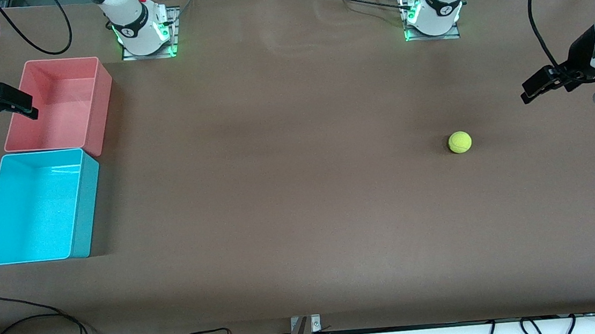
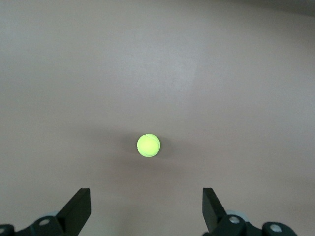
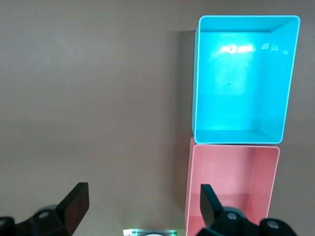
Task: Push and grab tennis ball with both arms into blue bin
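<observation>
The tennis ball [image 1: 459, 142] lies on the brown table toward the left arm's end. It also shows in the left wrist view [image 2: 148, 145], ahead of the fingers and apart from them. My left gripper [image 1: 530, 90] is open and empty, up in the air over the table's left arm end, beside the ball; in its own view [image 2: 146, 196] the jaws stand wide apart. The blue bin [image 1: 85, 212] stands empty at the right arm's end and shows in the right wrist view [image 3: 196, 78]. My right gripper [image 1: 23, 105] is open and empty over the pink bin's outer rim [image 3: 143, 191].
An empty pink bin [image 1: 101, 103] touches the blue bin, farther from the front camera; it shows in the right wrist view [image 3: 231, 191]. The arm bases [image 1: 143, 35] [image 1: 432, 12] stand along the table's top edge. Cables [image 1: 47, 323] and a metal bracket [image 1: 305, 325] line the near edge.
</observation>
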You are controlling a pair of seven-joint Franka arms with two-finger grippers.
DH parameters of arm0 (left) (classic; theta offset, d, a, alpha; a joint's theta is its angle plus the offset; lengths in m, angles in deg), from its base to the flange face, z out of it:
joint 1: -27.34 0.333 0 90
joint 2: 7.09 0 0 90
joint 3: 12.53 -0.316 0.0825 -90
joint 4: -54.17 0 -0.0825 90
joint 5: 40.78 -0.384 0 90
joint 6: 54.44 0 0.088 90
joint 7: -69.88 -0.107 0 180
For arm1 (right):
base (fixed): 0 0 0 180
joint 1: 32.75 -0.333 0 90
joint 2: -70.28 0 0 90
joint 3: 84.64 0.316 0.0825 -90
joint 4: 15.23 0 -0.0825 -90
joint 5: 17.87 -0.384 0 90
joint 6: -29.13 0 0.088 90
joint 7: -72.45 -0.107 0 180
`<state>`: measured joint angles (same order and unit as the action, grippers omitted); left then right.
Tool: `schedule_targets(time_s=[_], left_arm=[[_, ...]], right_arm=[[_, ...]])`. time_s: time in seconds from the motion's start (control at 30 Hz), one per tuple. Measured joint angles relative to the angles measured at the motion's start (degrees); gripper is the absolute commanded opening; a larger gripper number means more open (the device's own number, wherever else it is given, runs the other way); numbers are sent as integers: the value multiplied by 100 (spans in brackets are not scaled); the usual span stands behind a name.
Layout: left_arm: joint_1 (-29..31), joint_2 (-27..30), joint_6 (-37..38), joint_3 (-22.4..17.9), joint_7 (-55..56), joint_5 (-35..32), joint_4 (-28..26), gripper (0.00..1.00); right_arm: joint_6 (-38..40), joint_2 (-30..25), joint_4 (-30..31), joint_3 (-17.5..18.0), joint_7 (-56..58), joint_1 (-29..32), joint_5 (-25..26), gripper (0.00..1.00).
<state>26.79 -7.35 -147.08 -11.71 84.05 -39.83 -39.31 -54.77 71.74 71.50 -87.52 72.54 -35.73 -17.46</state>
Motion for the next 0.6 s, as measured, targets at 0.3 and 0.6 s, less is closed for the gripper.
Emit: schedule_targets(time_s=[0.3, 0.6], left_arm=[[-3, 0, 0, 1, -612, 0, 0, 100], [0, -4, 0, 0, -852, 0, 0, 100]], right_arm=[[0, 0, 0, 0, 0, -2, 0, 100], [0, 0, 0, 0, 0, -2, 0, 100]])
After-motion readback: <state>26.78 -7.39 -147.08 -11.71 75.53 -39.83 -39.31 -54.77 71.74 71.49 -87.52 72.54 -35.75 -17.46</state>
